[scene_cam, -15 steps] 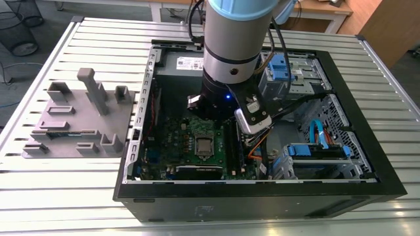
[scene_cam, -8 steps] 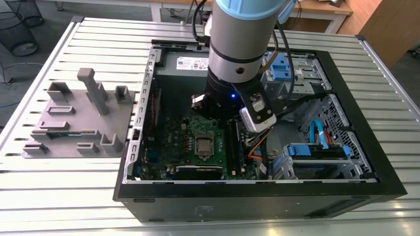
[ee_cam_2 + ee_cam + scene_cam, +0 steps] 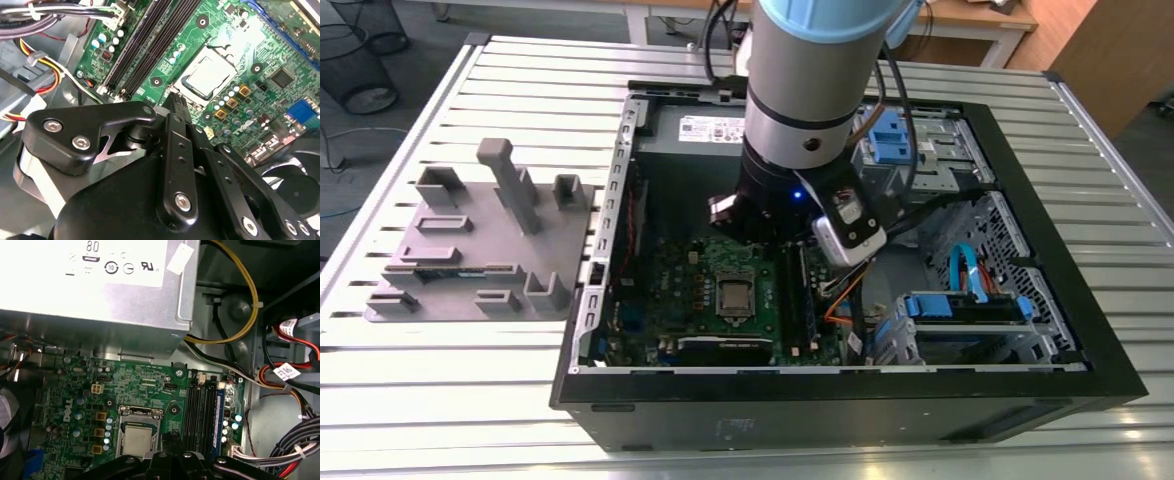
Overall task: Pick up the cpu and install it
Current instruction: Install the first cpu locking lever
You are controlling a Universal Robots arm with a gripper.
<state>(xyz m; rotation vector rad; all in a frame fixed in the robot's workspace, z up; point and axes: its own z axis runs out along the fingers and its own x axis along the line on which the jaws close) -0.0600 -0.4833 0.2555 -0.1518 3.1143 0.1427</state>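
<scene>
Exterior view: the arm reaches down into an open computer case (image 3: pixel 1107 390) that lies on a slatted tabletop (image 3: pixel 440 400). The end effector (image 3: pixel 754 235) hangs low over the green motherboard (image 3: pixel 694 275), just above the socket (image 3: pixel 735 297). A grey fixture block (image 3: pixel 480 250) sits on the tabletop at the exterior view's left, right beside the case.

Second wrist view: the cpu (image 3: pixel 209 77) lies flat in the socket (image 3: pixel 186 95), silvery top up, apparently level. The black end effector (image 3: pixel 175 102) has its fingers drawn together to a narrow tip with nothing between them; the tip hovers just beside the chip's near edge, and contact cannot be told. Dark memory slots (image 3: pixel 145 50) run alongside the socket.

First wrist view: the cpu (image 3: pixel 136 439) sits inside the socket frame (image 3: pixel 140 412), with the end effector's (image 3: pixel 172 447) dark linkage just beside it. The power supply box (image 3: pixel 95 290) and bundled cables (image 3: pixel 300 440) lie beyond the board.

Step in hand: my judgement is that the chip is already placed in the socket and released, so the work stands in the install phase.

Next move calls for: a gentle, straight motion; sideways drag could shift the chip on its contacts, and the nearby cables and memory slots leave little room.
</scene>
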